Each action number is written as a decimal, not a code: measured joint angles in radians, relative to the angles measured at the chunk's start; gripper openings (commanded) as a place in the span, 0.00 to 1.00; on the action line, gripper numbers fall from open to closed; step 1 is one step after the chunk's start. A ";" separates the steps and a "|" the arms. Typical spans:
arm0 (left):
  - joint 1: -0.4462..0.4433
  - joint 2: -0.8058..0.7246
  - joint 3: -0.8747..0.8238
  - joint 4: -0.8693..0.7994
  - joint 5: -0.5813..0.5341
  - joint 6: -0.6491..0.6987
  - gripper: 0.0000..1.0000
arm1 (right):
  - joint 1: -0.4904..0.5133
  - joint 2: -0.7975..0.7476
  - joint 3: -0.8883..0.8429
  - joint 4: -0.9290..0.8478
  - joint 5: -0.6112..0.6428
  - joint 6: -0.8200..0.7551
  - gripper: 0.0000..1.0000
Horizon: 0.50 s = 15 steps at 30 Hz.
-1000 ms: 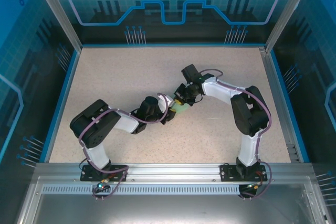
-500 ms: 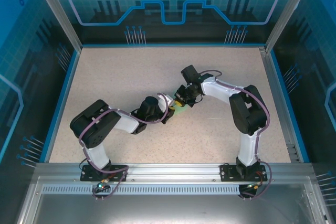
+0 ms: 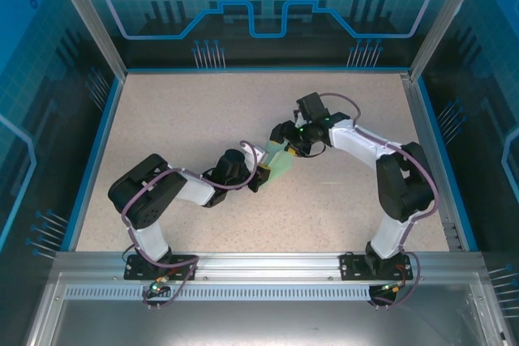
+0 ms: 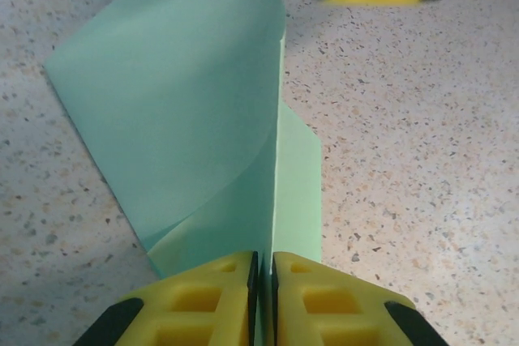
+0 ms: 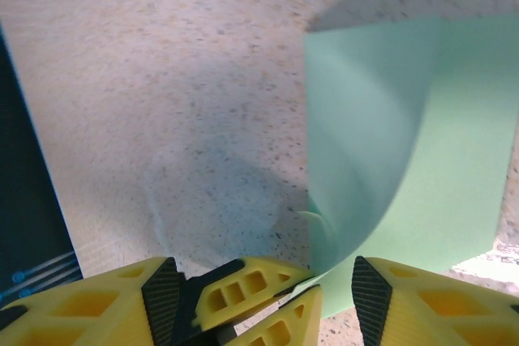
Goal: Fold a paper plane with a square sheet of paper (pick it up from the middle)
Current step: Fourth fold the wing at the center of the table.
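**Right lets go, left keeps the sheet**

A second ago my right gripper (image 5: 334,283) was clamped on the sheet of paper (image 4: 178,103). Now its jaws stand apart with the curled edge loose between them, and it has drawn back just beyond the left gripper (image 4: 261,277). The left gripper has closed and pinches the sheet's folded edge, and the rest curls away from it over the table (image 4: 422,119). I judge the hand-over done, so the next crease can be set up.
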 measured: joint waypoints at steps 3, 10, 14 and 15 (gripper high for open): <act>0.000 0.000 0.002 -0.009 0.005 -0.064 0.15 | -0.003 -0.023 -0.041 0.042 -0.025 -0.085 0.60; 0.000 0.000 0.002 -0.011 0.005 -0.172 0.15 | -0.017 -0.024 -0.184 0.135 -0.086 -0.177 0.59; 0.000 0.000 0.002 -0.015 0.004 -0.176 0.13 | -0.018 -0.023 -0.191 0.157 -0.098 -0.187 0.60; 0.000 -0.002 0.003 -0.021 0.004 -0.171 0.12 | -0.019 -0.023 -0.191 0.164 -0.097 -0.187 0.61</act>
